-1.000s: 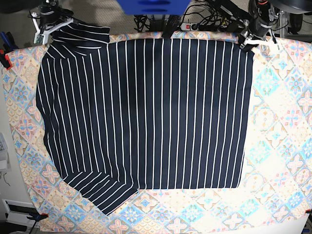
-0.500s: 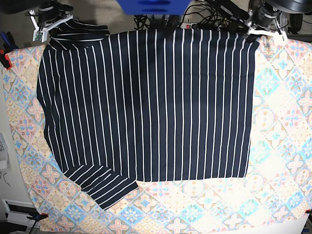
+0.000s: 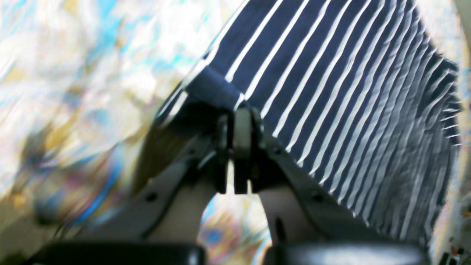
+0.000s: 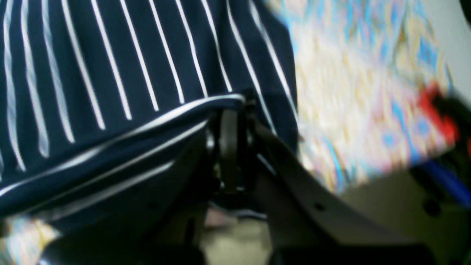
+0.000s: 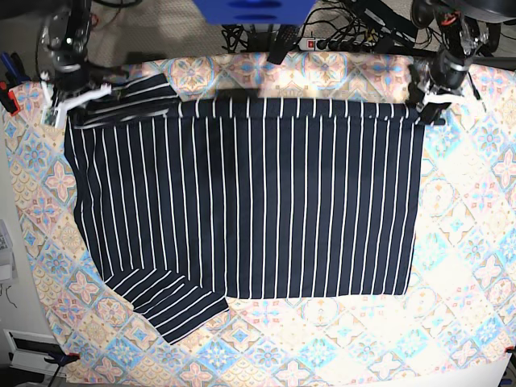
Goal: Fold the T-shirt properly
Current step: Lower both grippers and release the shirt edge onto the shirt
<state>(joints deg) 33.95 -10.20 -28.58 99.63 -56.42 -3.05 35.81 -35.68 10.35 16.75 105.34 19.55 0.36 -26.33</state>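
At far edge, both arms' jaws clamp T-shirt point(image 5: 250, 193) corners; no readable writing.

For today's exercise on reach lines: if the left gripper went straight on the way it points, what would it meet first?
The left gripper is already shut on the T-shirt corner; straight on, it likely meets more striped fabric.

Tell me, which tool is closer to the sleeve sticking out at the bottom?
Right tool, at the shirt's far corner on the sleeve's side. Left tool holds the opposite far corner.
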